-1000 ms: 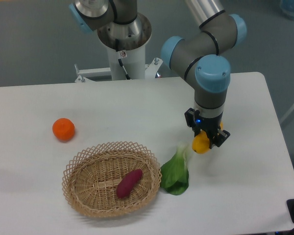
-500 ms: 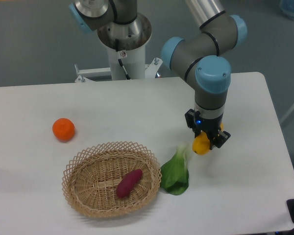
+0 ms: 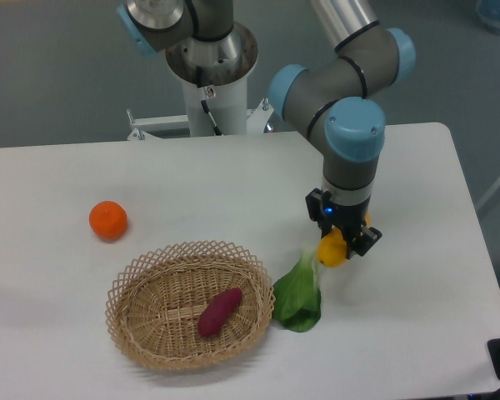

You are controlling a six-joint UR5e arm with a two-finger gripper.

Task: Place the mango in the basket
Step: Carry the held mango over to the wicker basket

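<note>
claw [image 3: 340,240] clamped on mango [image 3: 332,250], held above table, right of basket [image 3: 189,302].

A round orange fruit [image 3: 108,220] sits alone on the white surface [image 3: 200,183], toward the left. A purple-red elongated sweet potato [image 3: 220,312] lies tilted, well apart from the orange. To its right, a green leafy vegetable with a pale stalk [image 3: 300,295] lies flat on the surface.
</note>
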